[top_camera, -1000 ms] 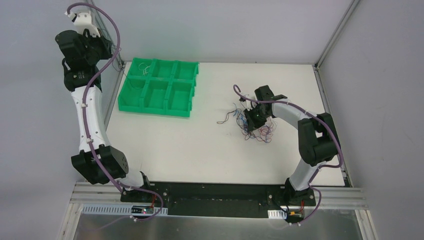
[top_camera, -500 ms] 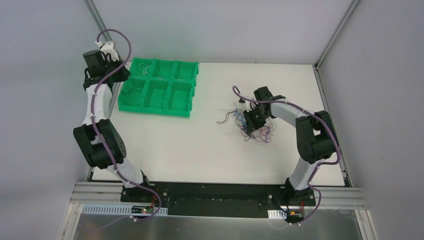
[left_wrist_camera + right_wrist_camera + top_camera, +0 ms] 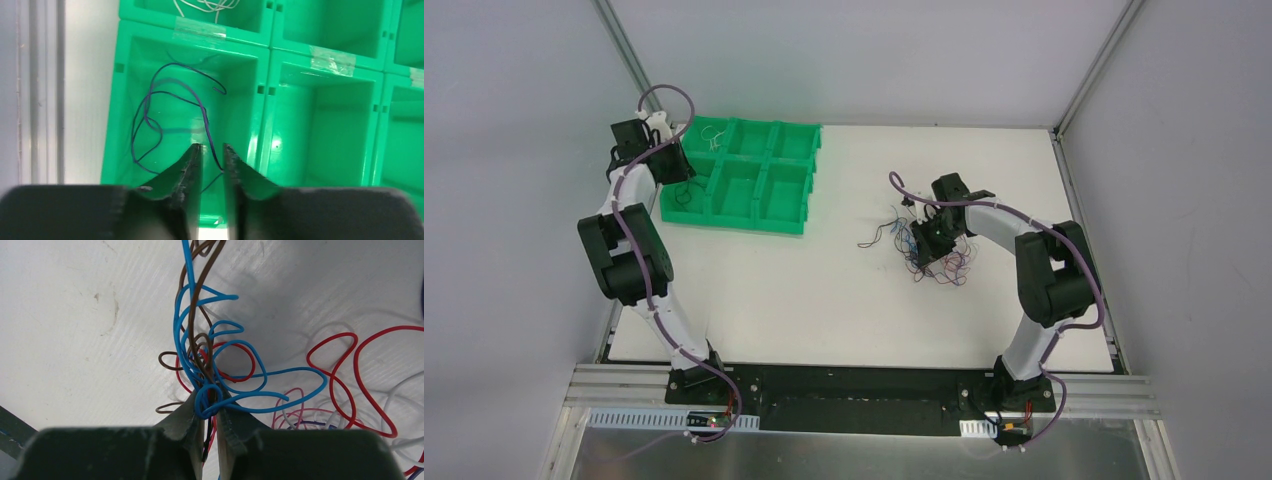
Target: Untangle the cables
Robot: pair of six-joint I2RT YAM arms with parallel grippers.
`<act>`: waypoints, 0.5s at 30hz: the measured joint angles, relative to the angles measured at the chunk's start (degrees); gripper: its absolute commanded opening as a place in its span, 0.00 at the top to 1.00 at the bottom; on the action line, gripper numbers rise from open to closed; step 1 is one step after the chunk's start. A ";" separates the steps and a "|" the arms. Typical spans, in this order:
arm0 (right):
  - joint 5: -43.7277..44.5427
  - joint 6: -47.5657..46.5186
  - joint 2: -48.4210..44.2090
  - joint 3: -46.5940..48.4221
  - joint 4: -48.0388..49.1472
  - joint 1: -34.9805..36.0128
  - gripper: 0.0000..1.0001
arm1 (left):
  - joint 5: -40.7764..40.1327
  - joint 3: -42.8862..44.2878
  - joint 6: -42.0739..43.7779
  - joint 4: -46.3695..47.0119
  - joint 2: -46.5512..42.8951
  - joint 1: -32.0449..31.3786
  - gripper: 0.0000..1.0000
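The cables (image 3: pixel 944 265) lie as a tangled heap on the white table at the right. My right gripper (image 3: pixel 927 240) is down on the heap's left side. In the right wrist view it (image 3: pixel 210 407) is shut on a knot of blue (image 3: pixel 280 395), brown (image 3: pixel 200 290), red and black wires. My left gripper (image 3: pixel 676 172) hangs over the near-left compartment of the green bin (image 3: pixel 734 215). In the left wrist view its jaws (image 3: pixel 212 147) stand a narrow gap apart. A purple-blue wire (image 3: pixel 150 95) lies in that compartment, one end running up between the jaws.
The bin (image 3: pixel 265 100) has several compartments; a white wire (image 3: pixel 205 6) lies in the far-left one. The table's left edge and a metal rail (image 3: pixel 40 90) run beside the bin. Loose red (image 3: pixel 350 380), pink and white loops spread right of the knot.
My left arm has swung down from high at the far left to the bin's near-left compartment, and the purple-blue wire now lies there. The right arm has hardly moved.
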 measured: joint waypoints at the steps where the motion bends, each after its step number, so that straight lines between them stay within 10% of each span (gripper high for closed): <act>1: -0.09 0.02 0.00 0.00 -0.02 -0.02 0.87 | -0.09 0.15 0.57 -0.17 0.09 0.09 0.58; 11: -1.92 1.36 -0.02 1.57 -2.05 -0.02 0.99 | 0.09 2.29 1.60 -5.70 -5.73 0.87 0.02; 15: -2.73 1.40 -1.95 2.54 -4.46 -0.02 1.00 | 0.61 4.76 2.84 -10.03 -11.47 0.85 0.01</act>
